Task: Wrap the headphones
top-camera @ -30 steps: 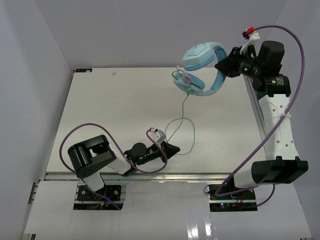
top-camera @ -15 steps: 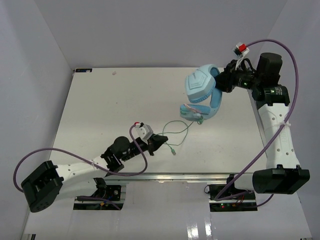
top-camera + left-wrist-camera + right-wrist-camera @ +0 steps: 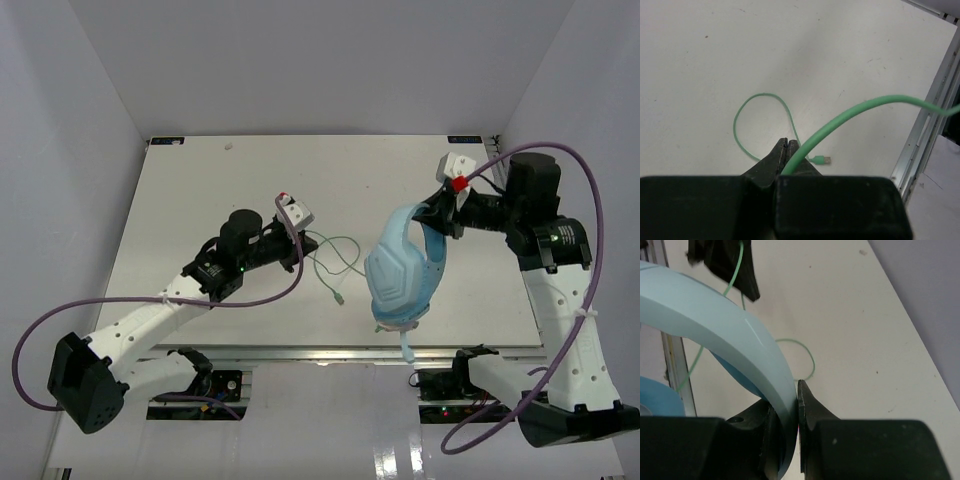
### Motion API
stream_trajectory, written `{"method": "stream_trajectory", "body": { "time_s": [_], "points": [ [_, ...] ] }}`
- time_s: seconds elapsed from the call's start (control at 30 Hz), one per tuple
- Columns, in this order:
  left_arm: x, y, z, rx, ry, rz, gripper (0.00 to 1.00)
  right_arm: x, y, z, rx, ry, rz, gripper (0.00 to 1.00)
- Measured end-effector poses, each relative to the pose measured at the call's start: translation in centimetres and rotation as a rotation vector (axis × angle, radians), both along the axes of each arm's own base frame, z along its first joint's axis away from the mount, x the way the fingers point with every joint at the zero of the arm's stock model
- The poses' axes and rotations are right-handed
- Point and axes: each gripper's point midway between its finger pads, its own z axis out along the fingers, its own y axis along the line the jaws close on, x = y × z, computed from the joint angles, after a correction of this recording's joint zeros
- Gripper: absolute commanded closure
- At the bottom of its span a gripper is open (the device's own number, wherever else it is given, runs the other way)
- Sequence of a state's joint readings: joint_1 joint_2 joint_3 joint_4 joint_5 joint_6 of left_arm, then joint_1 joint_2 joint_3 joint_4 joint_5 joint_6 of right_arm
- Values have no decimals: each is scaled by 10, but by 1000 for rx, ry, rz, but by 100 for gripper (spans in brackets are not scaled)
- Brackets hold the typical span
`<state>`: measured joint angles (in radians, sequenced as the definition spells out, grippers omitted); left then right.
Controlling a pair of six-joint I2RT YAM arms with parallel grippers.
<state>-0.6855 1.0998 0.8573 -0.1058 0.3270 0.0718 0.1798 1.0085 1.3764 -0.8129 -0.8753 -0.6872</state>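
Holds the headphones (image 3: 398, 278) up off the table (image 3: 200, 190) on the right side, close to the front edge, with the right gripper (image 3: 437, 213) clamped hard on the top of the headband (image 3: 437, 263). Hangs them ear cups downward, the broad light blue cup facing the overhead camera and the lower end close to the table's front edge in that view. From the right wrist: jaws pressed against either face of the curved blue band, with no gap to be seen.

Pinches the thin green cable (image 3: 335, 241) in the left gripper (image 3: 296, 250), near the middle of the table and well apart from the headphones. From the left wrist: fingertips closed together, the cable coming out between them and sweeping off to the right, raised above the surface. Beyond the tips, a slack loop of the same cable flat on the table, ending in the small plug (image 3: 824, 160), which lies between the tips and the metal rail (image 3: 927, 120) at the table's edge.
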Motion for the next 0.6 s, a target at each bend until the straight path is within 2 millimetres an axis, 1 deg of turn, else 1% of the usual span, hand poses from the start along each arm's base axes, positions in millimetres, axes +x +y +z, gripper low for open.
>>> {"method": "stream_trajectory", "body": {
  "time_s": [0.1,0.13,0.2,0.27,0.3,0.4,0.5,0.6],
  "points": [
    [5,-4,30,8,-11,-16,100,-12,3,-35,-90,-1,8,92],
    [3,-5,38,10,-10,-26,100,-13,4,-46,-122,-5,12,92],
    [-1,-7,49,13,4,-52,100,-13,4,-64,-181,-8,-2,92],
    [-8,-9,54,12,28,-85,100,-10,3,-78,-242,-23,-25,92],
    [-11,-11,54,13,46,-100,100,-7,2,-83,-267,-33,-36,92],
    [-21,-13,46,24,117,-140,100,1,1,-87,-324,-77,-77,92],
    [-25,-16,34,50,203,-148,100,13,-3,-84,-380,-148,-137,92],
    [-22,-15,22,92,271,-122,100,21,-6,-81,-408,-183,-175,92]
  ]
}}
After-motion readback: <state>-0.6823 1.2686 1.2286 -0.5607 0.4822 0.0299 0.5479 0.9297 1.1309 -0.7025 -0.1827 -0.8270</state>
